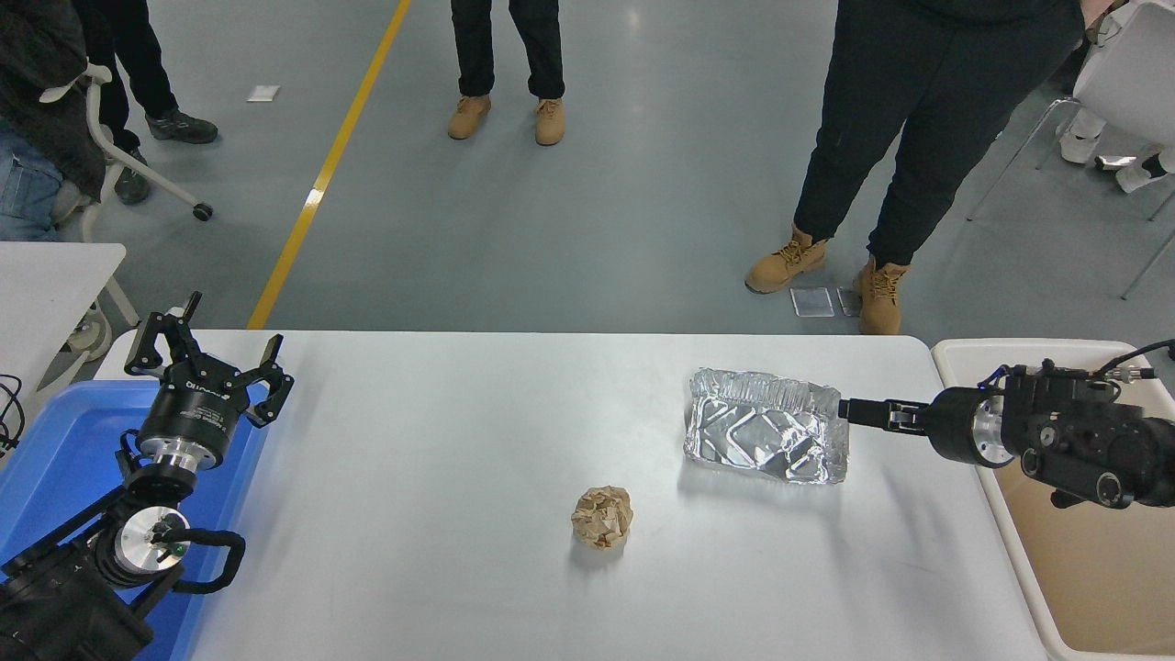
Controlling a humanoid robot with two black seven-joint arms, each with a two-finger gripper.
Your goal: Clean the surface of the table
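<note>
The white table surface carries a crumpled silver foil tray at the right and a crumpled brown paper ball near the middle. My right gripper reaches in from the right edge, slanting down and seen edge-on, its tip at the foil tray's upper right corner. Whether it touches the tray, I cannot tell. My left gripper is parked open at the table's left edge, over the blue bin.
A blue bin stands at the left of the table, a white bin with a tan inside at the right. A smaller white table is at far left. People's legs stand beyond the far edge.
</note>
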